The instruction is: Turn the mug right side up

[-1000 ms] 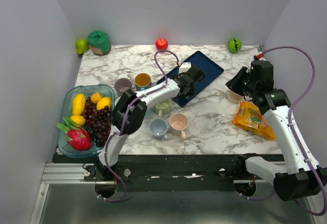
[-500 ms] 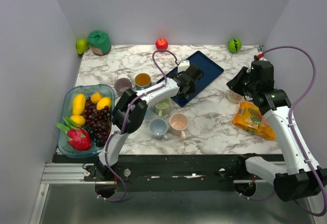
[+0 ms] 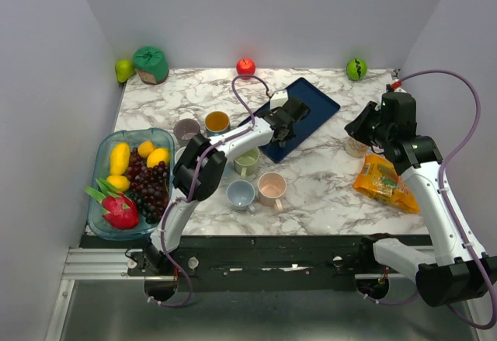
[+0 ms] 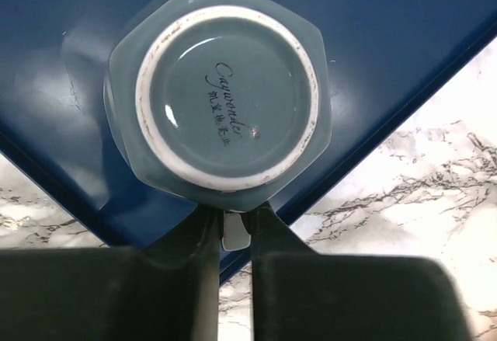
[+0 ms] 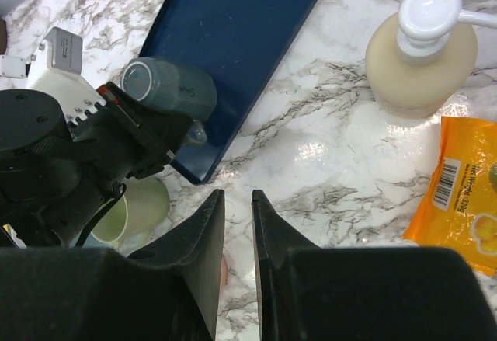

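Observation:
A grey-blue mug (image 4: 221, 92) shows its base and white foot ring to the left wrist camera, over the dark blue tray (image 4: 404, 38). My left gripper (image 4: 235, 220) is shut on the mug's handle, which sits pinched between the two fingers. In the right wrist view the mug (image 5: 167, 85) lies tilted on its side at the tray's (image 5: 233, 22) near edge, held by the left gripper. In the top view the left gripper (image 3: 291, 116) is over the tray (image 3: 318, 102). My right gripper (image 5: 237, 197) (image 3: 356, 127) is partly open and empty above bare marble, right of the tray.
Upright mugs stand near the tray: green (image 3: 247, 161), pink (image 3: 271, 188), light blue (image 3: 241, 194), yellow (image 3: 217, 122) and purple (image 3: 186, 130). A soap dispenser (image 5: 423, 53) and an orange packet (image 3: 384, 182) are at the right. A fruit bowl (image 3: 97, 154) stands at the left.
My left gripper has shifted slightly over the tray with the mug in it. The right arm has hardly moved.

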You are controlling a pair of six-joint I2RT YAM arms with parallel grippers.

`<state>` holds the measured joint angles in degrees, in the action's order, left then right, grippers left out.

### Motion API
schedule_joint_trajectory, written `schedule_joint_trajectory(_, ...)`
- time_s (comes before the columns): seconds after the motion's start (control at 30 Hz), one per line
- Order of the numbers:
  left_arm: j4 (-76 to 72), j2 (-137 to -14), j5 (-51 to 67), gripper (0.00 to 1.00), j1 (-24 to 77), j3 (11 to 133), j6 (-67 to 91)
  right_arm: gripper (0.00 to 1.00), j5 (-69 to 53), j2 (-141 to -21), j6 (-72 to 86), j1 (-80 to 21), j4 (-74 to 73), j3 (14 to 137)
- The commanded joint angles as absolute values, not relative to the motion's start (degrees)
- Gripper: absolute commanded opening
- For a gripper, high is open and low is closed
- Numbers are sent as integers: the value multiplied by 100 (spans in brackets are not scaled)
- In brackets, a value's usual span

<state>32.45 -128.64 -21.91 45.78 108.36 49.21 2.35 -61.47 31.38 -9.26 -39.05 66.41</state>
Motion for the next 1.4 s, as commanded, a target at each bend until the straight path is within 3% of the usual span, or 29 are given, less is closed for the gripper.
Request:
schedule_joint_trajectory(0.0, 3235, -12929, -2338, 1, 4474, 10907, 4939, 28, 413, -6073, 3032, -896, -3832, 6574)
schedule_joint_trajectory(0.4, 2400, -12332, -1846, 0, 4421, 10547, 4219, 28, 238, -6047, 3050, -888, -3823, 6644)
schedule_joint_trajectory(0.5, 2303, -12024, -1723, 0, 4421, 10600, 4052, 33, 62, -6029, 3015, -896, -3806, 6723)
schedule_joint_trajectory(0.73, 1881, -11268, -994, 0, 4421, 10836, 3850, 67, -728, -5915, 2909, -888, -3613, 6908)
schedule_joint_trajectory(0.83, 1732, -11022, -617, 0, 4421, 11039, 3788, 74, -1264, -5810, 2918, -888, -3358, 6952)
schedule_joint_trajectory(1.17, 853, -10302, 702, 0, 4421, 11557, 3858, 78, -3022, -5511, 3726, -888, -2041, 7084)
schedule_joint_trajectory(1.37, 133, -9915, 1168, 0, 4421, 11646, 4323, 79, -3190, -5493, 4640, -888, -1285, 7163)
